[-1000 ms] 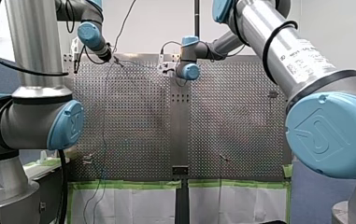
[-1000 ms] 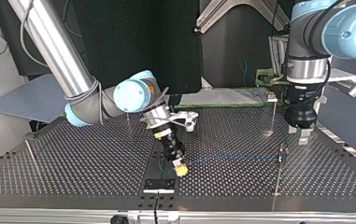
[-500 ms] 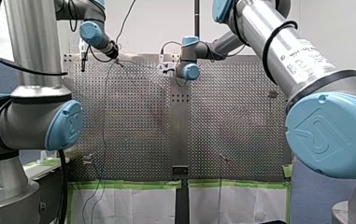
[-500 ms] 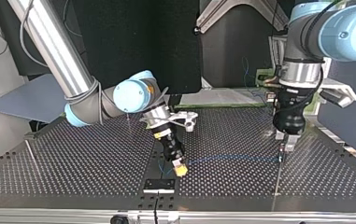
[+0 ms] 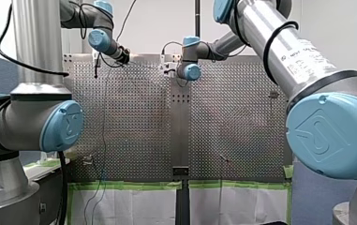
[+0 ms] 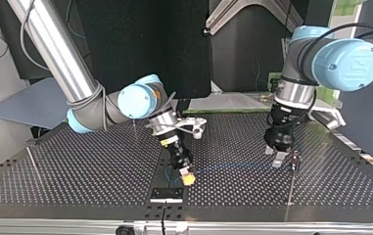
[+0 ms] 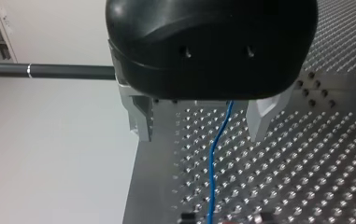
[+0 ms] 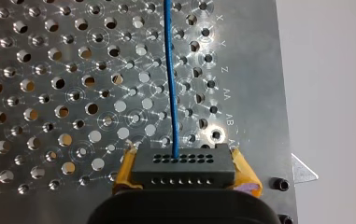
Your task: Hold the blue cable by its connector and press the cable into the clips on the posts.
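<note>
Right tool [image 8: 182, 156]: yellow pads clamped on both sides of the black connector [image 8: 182, 169], held low over the perforated bench [image 6: 76, 171] near its front edge, mid top view

Blue cable [image 6: 238, 165]: leaves the connector and runs just above the bench towards the thin post [image 6: 291, 188] at the top view's right

Left tool [image 7: 201, 121]: metal fingers [image 7: 140, 119] set wide and pointing down, the cable passing through the gap clear of both; stands just beside the post, on the side facing the connector
</note>
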